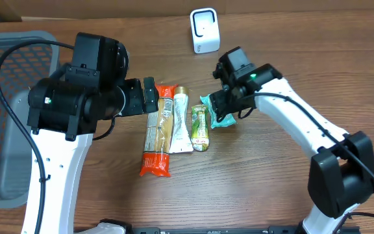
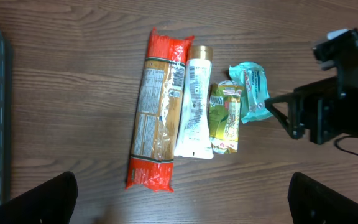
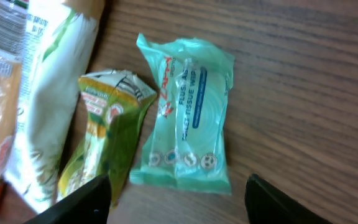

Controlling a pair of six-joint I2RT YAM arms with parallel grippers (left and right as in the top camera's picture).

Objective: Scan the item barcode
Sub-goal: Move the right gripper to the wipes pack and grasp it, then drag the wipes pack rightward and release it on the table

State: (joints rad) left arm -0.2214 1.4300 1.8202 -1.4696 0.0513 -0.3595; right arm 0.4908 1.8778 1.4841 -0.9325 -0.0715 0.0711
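Right gripper (image 3: 179, 186) sits low over the teal tissue pack (image 3: 188, 115), jaws spread either side with gaps, gripping nothing. Pack lies flat on the desk (image 1: 271, 195), just beside the green packet (image 3: 107, 130). Left gripper (image 1: 149, 95) jaws wide, empty.

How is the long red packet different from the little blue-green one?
The pasta pack is long, with red ends and a see-through middle; the tissue pack is short and teal all over. The pasta pack lies at one end of the row of four items, the tissue pack at the other end. Both are wrapped packs lying flat on the wooden table.
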